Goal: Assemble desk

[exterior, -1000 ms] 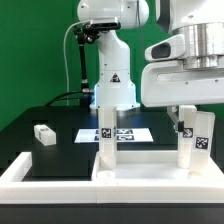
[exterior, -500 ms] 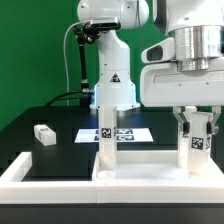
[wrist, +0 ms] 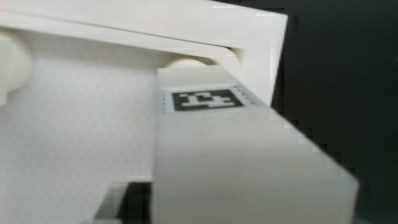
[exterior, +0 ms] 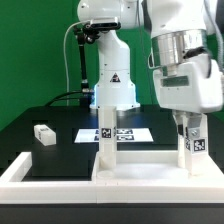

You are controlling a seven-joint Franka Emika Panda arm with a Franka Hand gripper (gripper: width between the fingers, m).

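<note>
The white tabletop panel [exterior: 150, 162] lies flat at the front of the exterior view. Three white leg blocks stand upright on it, one at the left [exterior: 106, 146] and two at the right [exterior: 196, 152]. My gripper [exterior: 192, 128] comes down from above and is shut on the top of the right leg block, whose tag faces the camera. In the wrist view that leg block [wrist: 222, 160] fills most of the picture with its tag showing, and one of my fingertips shows at the lower left. A fourth leg block [exterior: 42, 133] lies loose on the black table at the exterior view's left.
The marker board [exterior: 135, 133] lies flat behind the tabletop panel. The low white border wall [exterior: 20, 172] runs along the front left. The arm's base [exterior: 112, 85] stands at the back centre, before a green backdrop.
My wrist has turned about the right leg block and shifted slightly toward the exterior view's left. The leg block stays upright in the same spot. The other parts have not moved.
</note>
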